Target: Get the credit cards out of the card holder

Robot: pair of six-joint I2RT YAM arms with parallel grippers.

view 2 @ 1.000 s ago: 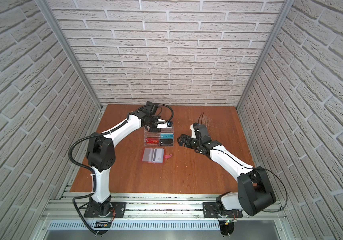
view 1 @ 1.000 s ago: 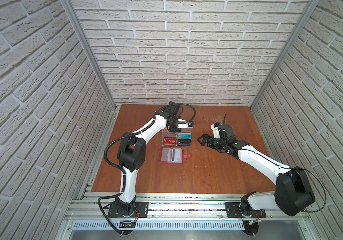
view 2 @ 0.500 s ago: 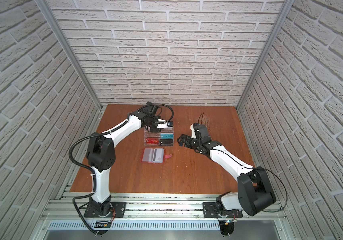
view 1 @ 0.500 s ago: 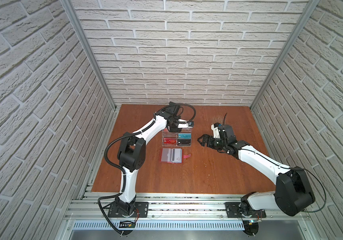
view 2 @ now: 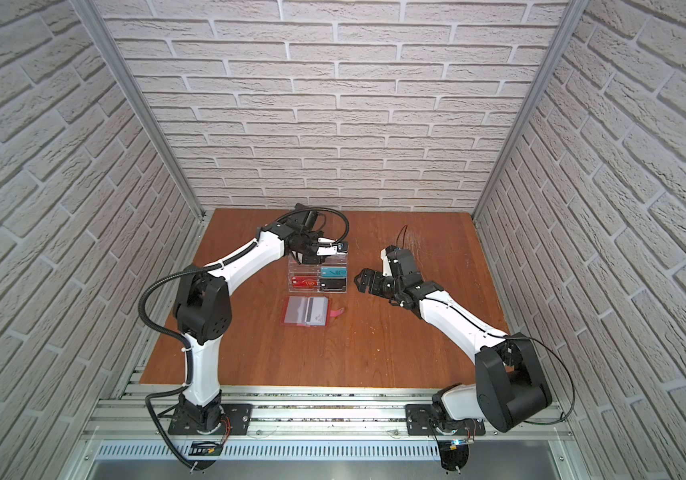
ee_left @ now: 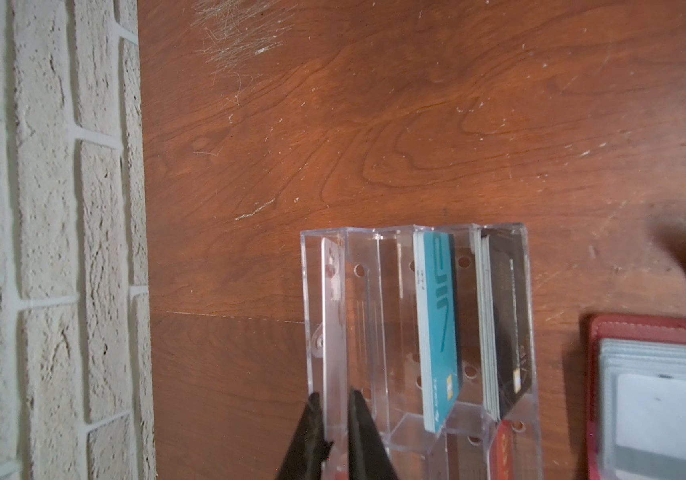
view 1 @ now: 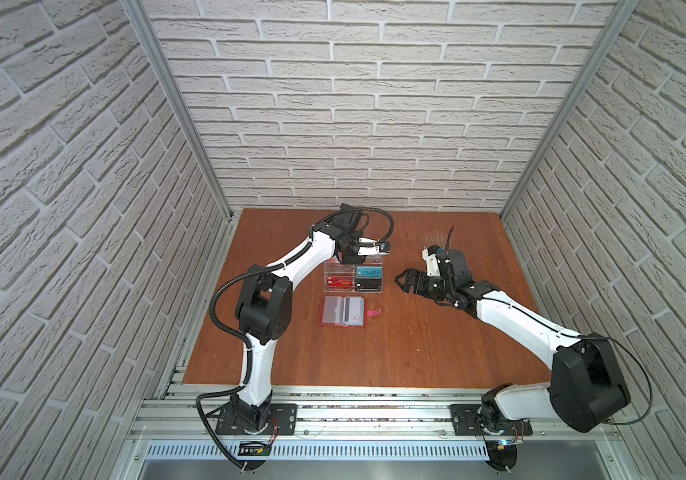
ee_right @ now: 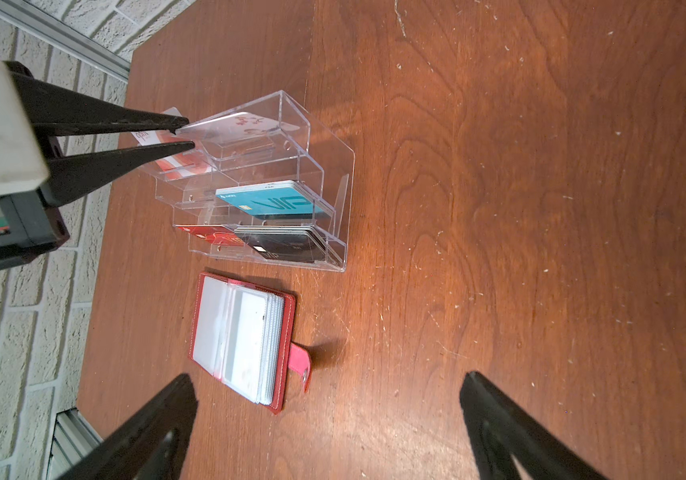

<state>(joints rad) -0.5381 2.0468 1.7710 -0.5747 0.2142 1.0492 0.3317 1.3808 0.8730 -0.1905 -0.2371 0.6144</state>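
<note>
— Left tool (ee_right: 188,134)?
— Above the top step of the clear rack (ee_right: 335,174). Tips parted by a narrow gap, astride the end of a white card with small red marks (ee_right: 245,122). Upper tip touching that card's corner. Released, not clenched.

— Right tool (ee_right: 328,378)?
— Spread wide and empty. Hovering over the surface (view 1: 416,345) to the right of the rack, well apart from it.

— Card holder (ee_right: 288,328)?
— Flat and open on the surface, just in front of the rack, with a thin strip of wood between the two edges. Snap tab (ee_right: 302,361) sticking out to the right. A plain white card (ee_right: 245,332) under the uppermost clear sleeve.

— Other cards?
— All in the rack. Teal card (ee_right: 275,203) on the middle step, right half. Black cards (ee_right: 287,245) on the lowest step, right half. Red card (view 1: 339,283) on the lowest step, left half. White card with red circles (ee_right: 166,160) higher on the left, just beside the left tool's tips.

— Room to move?
— Broad bare wood right of rack and holder, and across the whole front. Narrower band between the rack's back edge and the brick wall (view 1: 354,124). Tighter on the left: forearm (view 1: 295,257) slanting close past the rack's left edge.

— Writing?
— "VIP" in pale letters on the teal card. "VIP" in gold on the red card. Dark lettering on the card with red circles, too cut off to read.
</note>
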